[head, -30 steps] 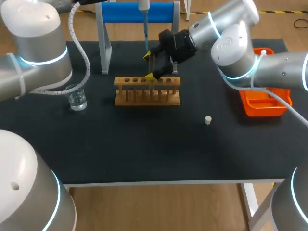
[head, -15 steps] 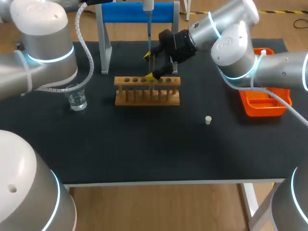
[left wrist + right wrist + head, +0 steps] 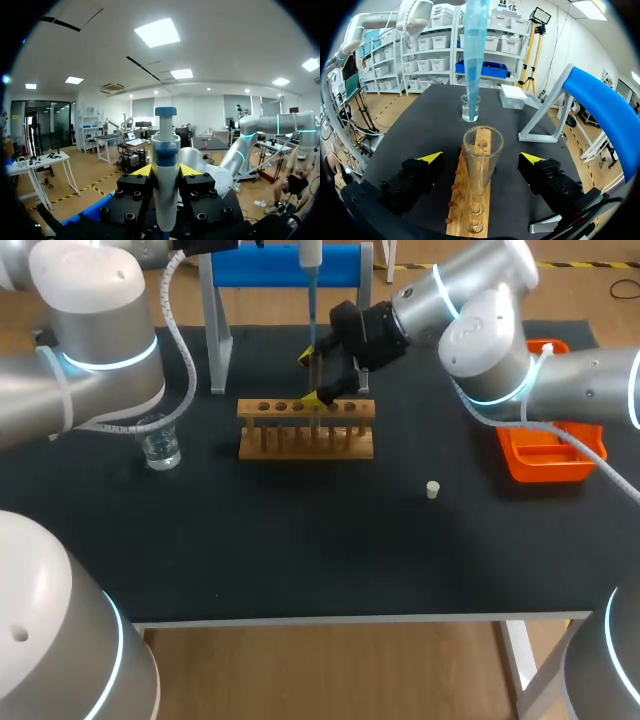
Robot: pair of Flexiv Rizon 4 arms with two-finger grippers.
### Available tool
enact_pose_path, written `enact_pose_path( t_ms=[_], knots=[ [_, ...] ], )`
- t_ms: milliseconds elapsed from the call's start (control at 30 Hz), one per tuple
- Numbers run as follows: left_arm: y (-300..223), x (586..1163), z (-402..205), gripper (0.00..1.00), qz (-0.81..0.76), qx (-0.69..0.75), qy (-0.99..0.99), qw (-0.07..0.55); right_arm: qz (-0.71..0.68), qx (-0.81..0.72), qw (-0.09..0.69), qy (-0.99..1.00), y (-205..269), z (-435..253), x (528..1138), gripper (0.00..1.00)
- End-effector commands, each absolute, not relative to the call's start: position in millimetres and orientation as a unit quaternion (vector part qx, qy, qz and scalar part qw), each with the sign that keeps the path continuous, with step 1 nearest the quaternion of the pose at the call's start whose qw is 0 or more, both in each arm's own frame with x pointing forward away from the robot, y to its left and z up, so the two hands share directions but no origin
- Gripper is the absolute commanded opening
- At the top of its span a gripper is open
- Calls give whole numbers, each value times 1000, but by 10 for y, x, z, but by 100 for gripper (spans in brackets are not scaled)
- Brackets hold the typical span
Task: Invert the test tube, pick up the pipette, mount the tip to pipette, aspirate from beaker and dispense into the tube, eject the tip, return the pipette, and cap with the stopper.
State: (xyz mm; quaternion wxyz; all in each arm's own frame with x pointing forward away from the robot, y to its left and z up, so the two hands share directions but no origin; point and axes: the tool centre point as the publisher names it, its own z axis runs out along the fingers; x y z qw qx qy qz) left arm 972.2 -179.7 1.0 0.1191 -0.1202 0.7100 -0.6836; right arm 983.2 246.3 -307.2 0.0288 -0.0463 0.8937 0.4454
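As the dispensing step comes up, my left gripper point(image 3: 166, 172) is clamped on both sides of the white-and-blue pipette point(image 3: 165, 145). It holds the pipette upright so that the long translucent blue tip point(image 3: 476, 50) hangs directly over the clear glass test tube point(image 3: 482, 150). That tube stands mouth-up in a hole of the light wooden rack point(image 3: 305, 412). My right gripper point(image 3: 312, 377) sits around the tube with its fingers spread, and the right wrist view shows a gap on either side of the glass. I judge it is there to guard or steady the tube, not to carry it. The tip's end is above the tube's rim, not yet inside. The small clear glass beaker point(image 3: 160, 445) of liquid stands on the black table point(image 3: 300, 540), well beyond the rack's left end and out of the pipette's path. The small white stopper point(image 3: 432, 489) lies alone to the rack's right and nearer me, ready for capping. By my reading, capping, tip ejection and the pipette's return are yet to come.
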Motion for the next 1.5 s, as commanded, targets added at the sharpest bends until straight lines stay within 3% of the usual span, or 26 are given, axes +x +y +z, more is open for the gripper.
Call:
enact_pose_path(
  t_ms=[33,1500],
  knots=[
    [-1819,9745,-39,0,-686,-119,708,118,443,-47,27,895,2455,-3058,9838,100],
    [-1820,9783,-230,0,-667,-110,723,140,443,-47,27,895,2455,-3058,9838,100]
  ],
)
